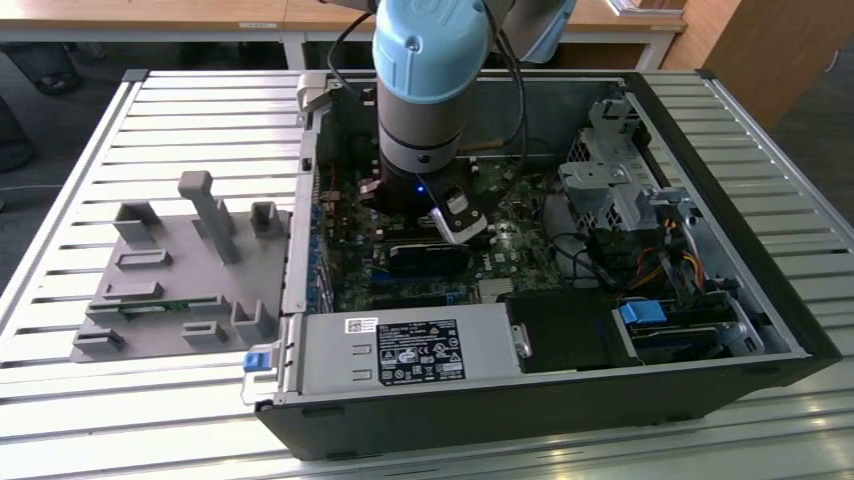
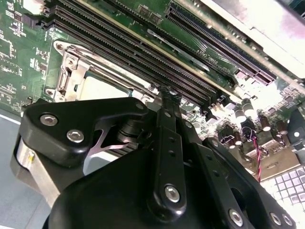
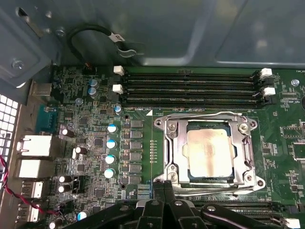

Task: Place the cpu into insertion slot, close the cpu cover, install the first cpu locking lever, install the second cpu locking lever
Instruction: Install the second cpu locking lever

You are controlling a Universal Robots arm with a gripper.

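Note:
In the first wrist view the cpu [image 3: 209,152], a square chip with a silvery face, lies in the insertion slot [image 3: 251,125] on the green board. The cpu cover [image 3: 175,145], a silvery frame with a square window, lies flat over it. Thin wire levers run along two sides of the socket, one [image 3: 205,115] by the memory slots and one [image 3: 214,192] on the gripper's side. My gripper [image 3: 164,191] is shut with nothing in it, its tips just off the socket's edge. In the second wrist view the gripper [image 2: 169,94] hangs beside the socket [image 2: 71,71]. The exterior view shows it [image 1: 454,228] low inside the computer case.
Long black memory slots [image 3: 190,88] lie just beyond the socket, and a row of capacitors [image 3: 110,143] stands beside it. The case wall [image 3: 143,28] and a black cable [image 3: 90,33] lie behind. A power supply [image 1: 407,350], a drive cage [image 1: 614,190] and a grey fixture plate [image 1: 174,270] surround the board.

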